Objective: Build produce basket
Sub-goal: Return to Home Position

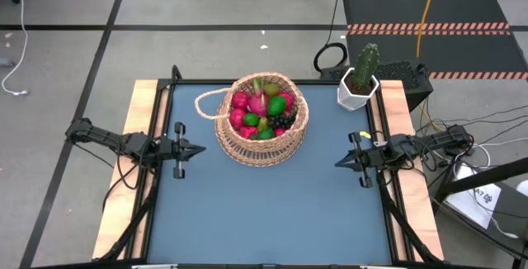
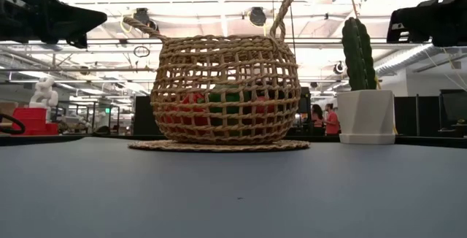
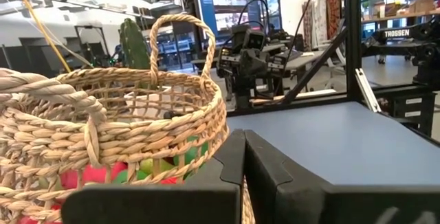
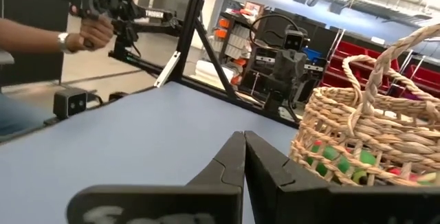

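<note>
The wicker basket [image 1: 261, 119], laden with produce [image 1: 262, 110], was seen on the counter [image 1: 272, 211] between the left fingers [image 3: 230, 169] and right fingers [image 4: 230, 162], both pressed together, empty. It was judged light yet pliable, best gripped by a looped handle [image 3: 180, 19].

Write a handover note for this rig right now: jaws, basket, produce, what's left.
Left gripper: jaws shut, empty, high over the table, left of the basket.
Right gripper: jaws shut, empty, to the basket's right, clear of it.
Basket stands upright at the far middle of the table; the produce is piled inside.
Done: loading, as far as the views show; no fruit shows outside the basket.
Left: probably only parking both arms.
</note>
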{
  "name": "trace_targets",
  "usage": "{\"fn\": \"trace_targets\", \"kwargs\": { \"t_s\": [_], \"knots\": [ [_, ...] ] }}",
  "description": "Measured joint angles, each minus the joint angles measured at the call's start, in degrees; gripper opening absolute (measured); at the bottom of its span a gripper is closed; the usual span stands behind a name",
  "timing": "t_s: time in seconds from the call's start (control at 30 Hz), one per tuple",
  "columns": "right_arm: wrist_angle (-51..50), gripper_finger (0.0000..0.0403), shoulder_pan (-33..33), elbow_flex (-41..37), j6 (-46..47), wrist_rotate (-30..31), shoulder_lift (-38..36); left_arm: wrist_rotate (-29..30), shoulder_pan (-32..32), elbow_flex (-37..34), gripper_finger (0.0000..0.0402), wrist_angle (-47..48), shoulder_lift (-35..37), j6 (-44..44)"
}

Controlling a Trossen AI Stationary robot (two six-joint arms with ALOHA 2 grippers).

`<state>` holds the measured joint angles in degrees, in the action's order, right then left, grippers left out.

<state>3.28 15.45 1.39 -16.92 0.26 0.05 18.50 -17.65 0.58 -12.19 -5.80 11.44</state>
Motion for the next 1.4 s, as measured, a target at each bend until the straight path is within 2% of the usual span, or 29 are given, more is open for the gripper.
{"fn": "trace_targets", "kwargs": {
  "t_s": [0.3,0.43,0.63,1.23,1.4],
  "knots": [
    [-1.04,0.0,-4.41,0.0,-2.61,-0.56,0.02,0.02,0.0,0.03,0.0012,-1.81,0.0,0.73],
    [-0.99,0.0,-6.28,0.0,-2.0,-2.94,0.0,0.02,0.0,0.04,0.0009,-1.86,0.0,0.6],
    [-0.31,0.0,-8.54,0.0,-1.6,-3.35,0.02,0.03,0.0,0.04,0.001,0.21,-0.02,-3.6],
    [-0.35,0.0,-9.43,-0.59,3.38,-3.56,0.13,0.02,0.0,0.04,0.0003,1.88,-0.02,-3.88],
    [-0.23,0.0,-9.43,-0.59,3.52,-3.55,0.11,0.02,0.0,0.04,0.0013,1.86,-0.02,-3.79]
  ]
}}
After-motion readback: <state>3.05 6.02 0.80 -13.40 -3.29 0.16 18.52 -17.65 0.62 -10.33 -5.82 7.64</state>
